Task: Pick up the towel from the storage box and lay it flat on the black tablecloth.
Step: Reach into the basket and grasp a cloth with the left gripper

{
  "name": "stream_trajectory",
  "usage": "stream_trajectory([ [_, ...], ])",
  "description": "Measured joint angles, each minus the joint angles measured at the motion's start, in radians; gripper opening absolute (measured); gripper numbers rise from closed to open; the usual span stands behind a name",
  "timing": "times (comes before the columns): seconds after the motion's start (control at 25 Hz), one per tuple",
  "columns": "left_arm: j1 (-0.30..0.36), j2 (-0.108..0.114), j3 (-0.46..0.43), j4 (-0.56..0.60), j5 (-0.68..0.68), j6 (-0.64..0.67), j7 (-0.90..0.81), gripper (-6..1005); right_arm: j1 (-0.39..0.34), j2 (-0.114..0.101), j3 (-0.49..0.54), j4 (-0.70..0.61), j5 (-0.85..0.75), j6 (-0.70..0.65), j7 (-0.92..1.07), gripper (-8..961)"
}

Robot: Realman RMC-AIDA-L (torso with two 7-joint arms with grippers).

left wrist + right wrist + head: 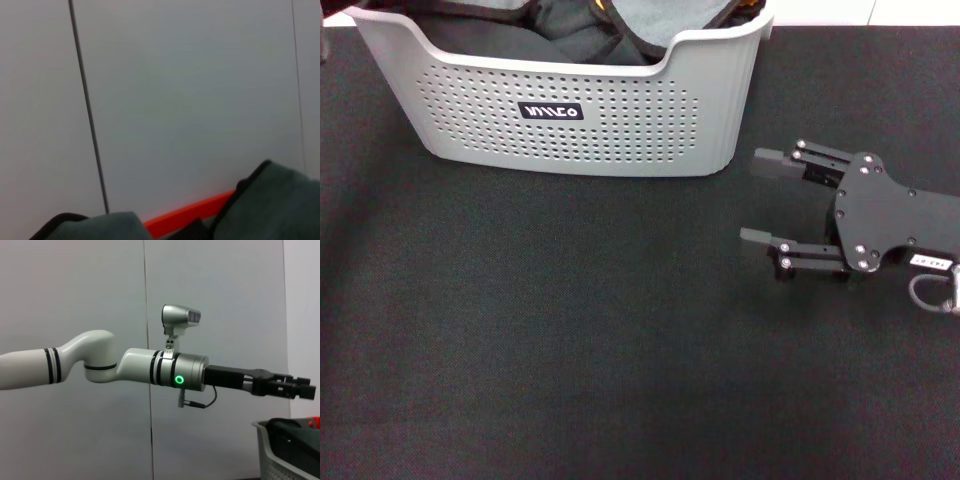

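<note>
1. Far on the cloth (570, 340), the box (570, 120) is sitting left of centre, and the towel (650, 25) is lying bunched inside it, grey face up with black trim showing. Nothing is spread on the cloth yet, so the pick looks not yet done.

2. Right of the box, the right gripper (760, 200) is hovering well above the cloth with its jaws standing wide apart and nothing between them. It is pointing left, near the box's right end but apart from it. If it is swinging in from there, a finger could be catching the wall and shoving the box.

3. Beside the box, the left gripper (302, 389) is reaching out level, seen from the right wrist view; its jaws are apart. Its own camera is showing towel folds (280, 205) close below, with an orange strip between them. Judging from that, it is hovering beside the box, not yet over the pile.

4. A pinch on a single fold may be lifting only a corner, so the rest is dragging over the rim and tipping or sliding the box.

5. A bunched towel is likely to be landing folded, orange face showing in places, unless both grippers are taking separate edges and pulling them apart.
</note>
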Motion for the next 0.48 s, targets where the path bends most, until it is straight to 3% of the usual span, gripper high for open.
stream_trajectory([
  [0.48, -0.061, -0.003, 0.039, -0.047, 0.203, -0.035, 0.011, 688, 0.009, 0.002, 0.001, 0.002, 0.003, 0.011, -0.009, 795],
])
